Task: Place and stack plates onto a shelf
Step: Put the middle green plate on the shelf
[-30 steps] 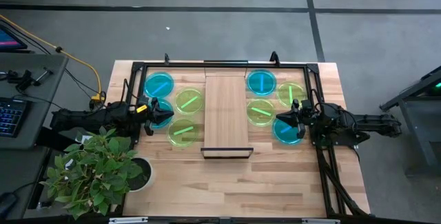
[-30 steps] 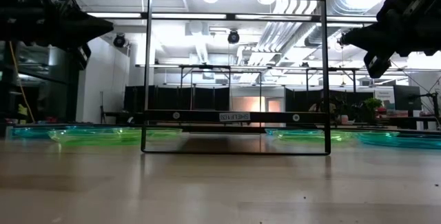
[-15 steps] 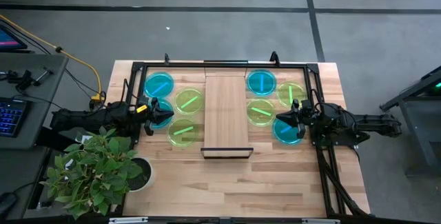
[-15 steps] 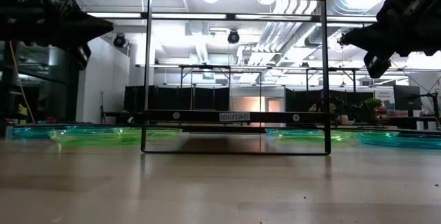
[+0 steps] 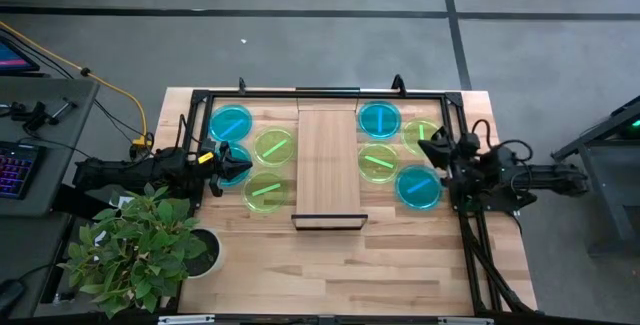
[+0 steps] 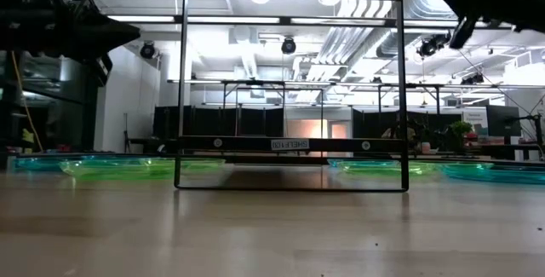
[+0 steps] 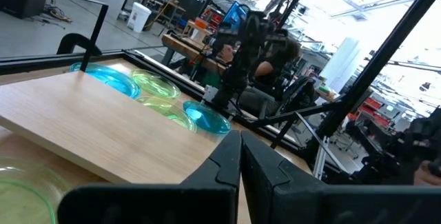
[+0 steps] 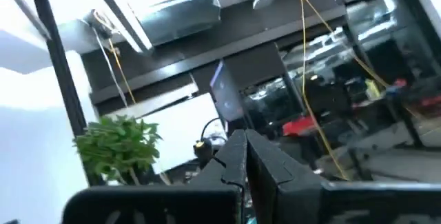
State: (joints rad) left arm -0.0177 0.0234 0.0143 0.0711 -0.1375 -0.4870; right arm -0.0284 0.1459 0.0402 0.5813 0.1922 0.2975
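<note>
The bare light-wood shelf [image 5: 329, 172] runs down the middle of the table from its far edge, with four translucent plates [image 5: 274, 146], two cyan and two yellow-green, lying flat towards the left edge and four more plates [image 5: 379, 162] towards the right edge.

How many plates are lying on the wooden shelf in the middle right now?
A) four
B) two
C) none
C: the shelf is bare in the overhead view, with the plates, like the blue one, on the table either side of it.
</note>
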